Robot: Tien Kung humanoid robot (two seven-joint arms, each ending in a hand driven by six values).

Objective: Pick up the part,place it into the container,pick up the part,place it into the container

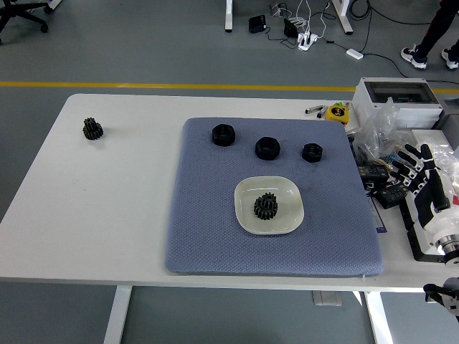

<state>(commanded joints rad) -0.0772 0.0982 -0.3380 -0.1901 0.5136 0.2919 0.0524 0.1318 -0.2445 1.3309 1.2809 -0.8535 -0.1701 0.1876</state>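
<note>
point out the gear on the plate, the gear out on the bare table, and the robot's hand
gear on the plate [265,206], head view, middle of its toothed top.
gear on the bare table [92,129], head view, its centre.
right hand [424,183], head view, back of the hand.

Grey floor [143,43] with a yellow line [172,86] — white table [93,208], office chair base [21,14] top left

a dark toothed gear [265,206] lies inside a pale shallow dish [247,216] on the blue mat. three black nuts [267,148] sit in a row beyond the dish. another gear [92,129] rests far left on the table.
</note>
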